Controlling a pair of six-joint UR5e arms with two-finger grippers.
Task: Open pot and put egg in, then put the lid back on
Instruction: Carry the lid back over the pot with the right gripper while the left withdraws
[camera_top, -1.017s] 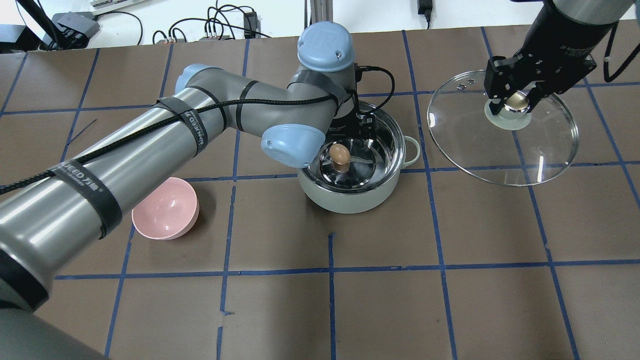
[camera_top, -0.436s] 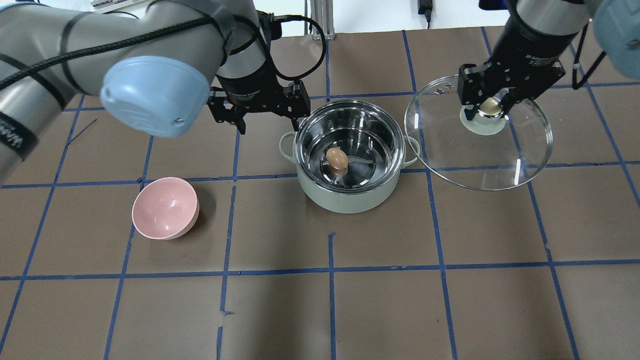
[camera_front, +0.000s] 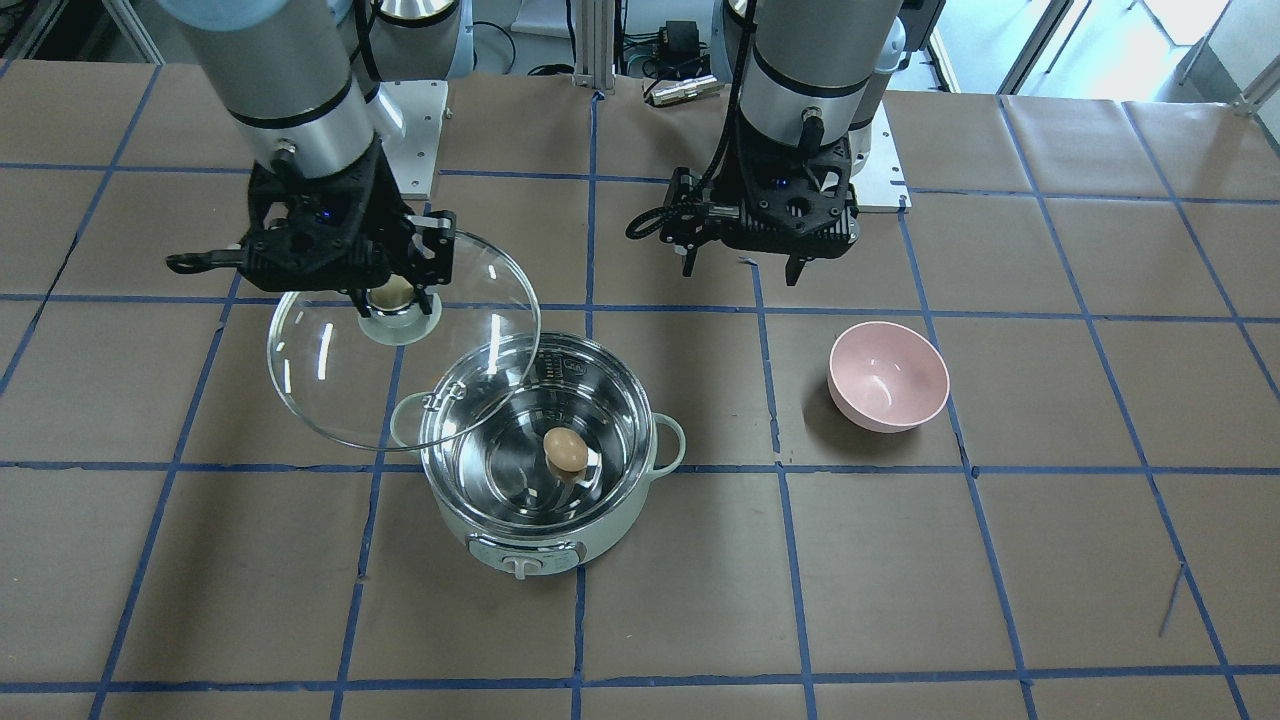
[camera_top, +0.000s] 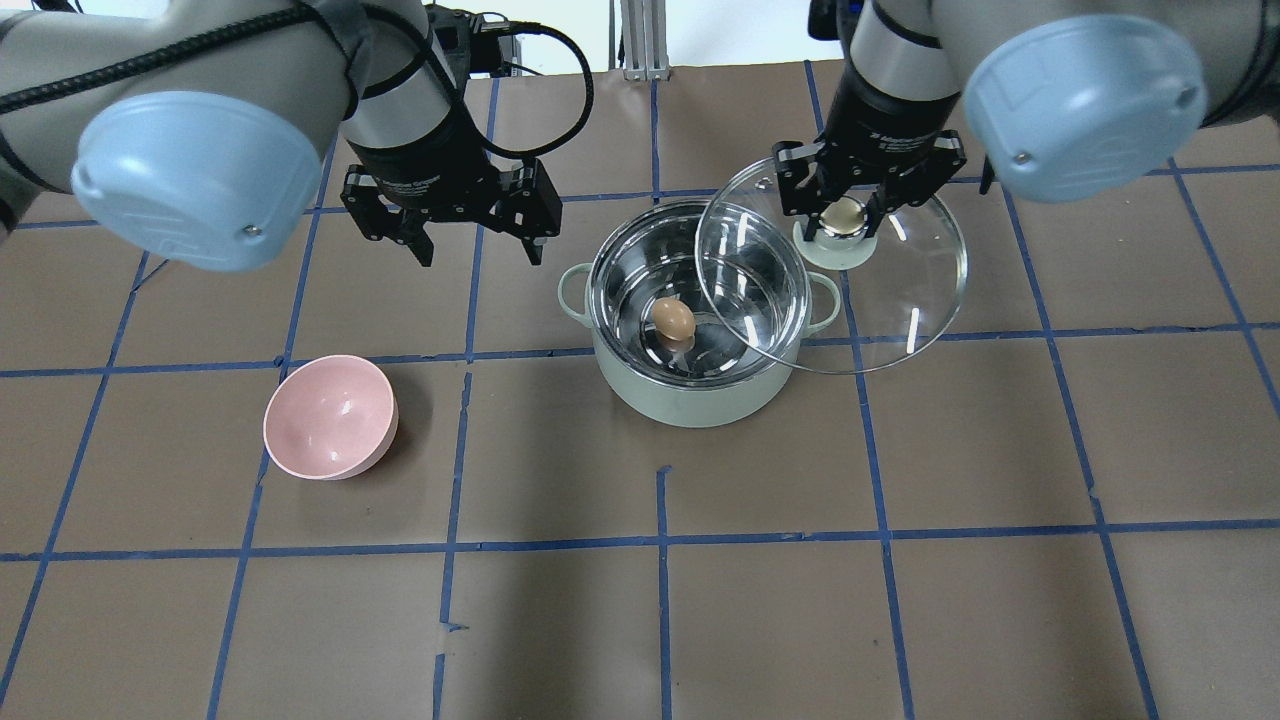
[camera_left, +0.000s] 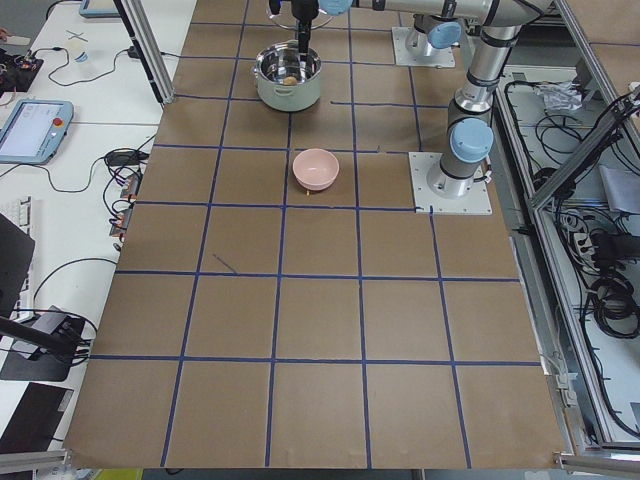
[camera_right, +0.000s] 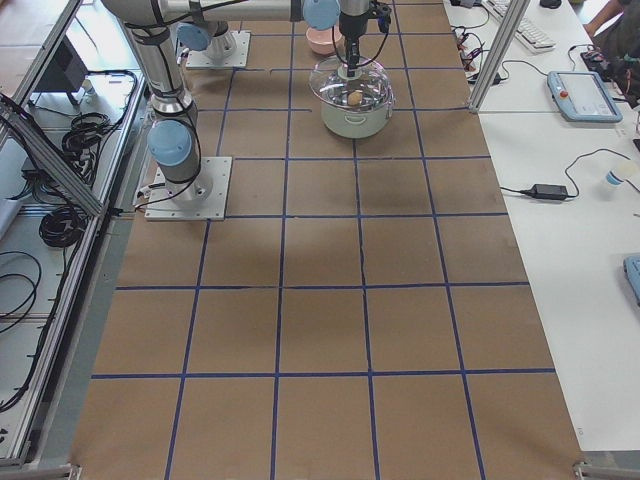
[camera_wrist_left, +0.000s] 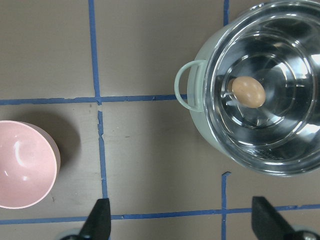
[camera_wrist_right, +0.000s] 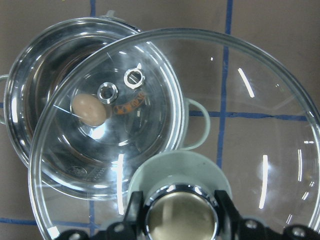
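The mint-green pot stands open at the table's middle, also in the front view. The brown egg lies on its steel bottom, seen in the left wrist view too. My right gripper is shut on the cream-gold knob of the glass lid and holds the lid in the air, tilted, its edge overlapping the pot's right side. My left gripper is open and empty, above the table left of the pot; its fingers frame bare table.
A pink bowl sits on the table to the pot's left, nearer the robot, but right of the pot in the front view. Blue tape lines cross the brown table cover. Cables lie beyond the table's far edge.
My left gripper left the pot, moved off to its left and stands open; the egg stayed inside. My right gripper carried the lid leftward until it overlaps the pot.
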